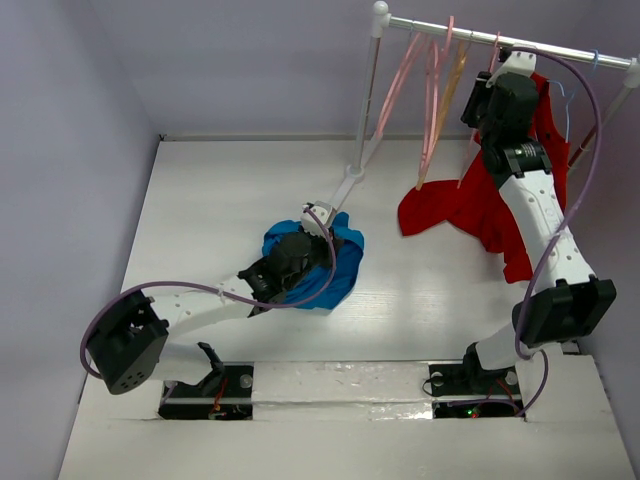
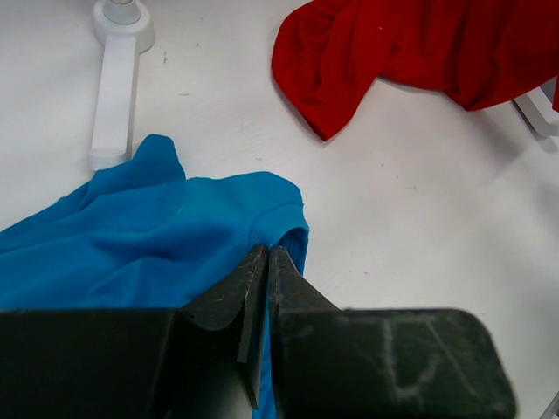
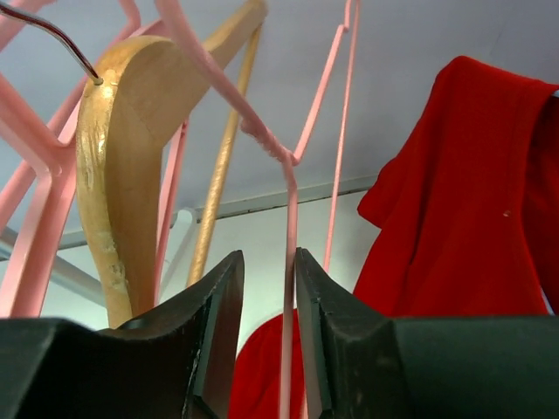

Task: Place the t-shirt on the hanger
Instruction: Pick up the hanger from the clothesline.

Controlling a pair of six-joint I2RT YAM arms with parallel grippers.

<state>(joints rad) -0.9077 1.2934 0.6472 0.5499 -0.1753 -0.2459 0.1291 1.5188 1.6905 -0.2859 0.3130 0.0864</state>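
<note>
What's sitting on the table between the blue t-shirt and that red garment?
Nothing: only bare white table separates the blue t-shirt from the red garment. The left wrist view shows it best, and the top view agrees.

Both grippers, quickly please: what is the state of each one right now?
Left gripper: closed, pinching the edge of the t-shirt.
Right gripper: open, jaws on either side of the hanger bar, not clamped yet.
</note>
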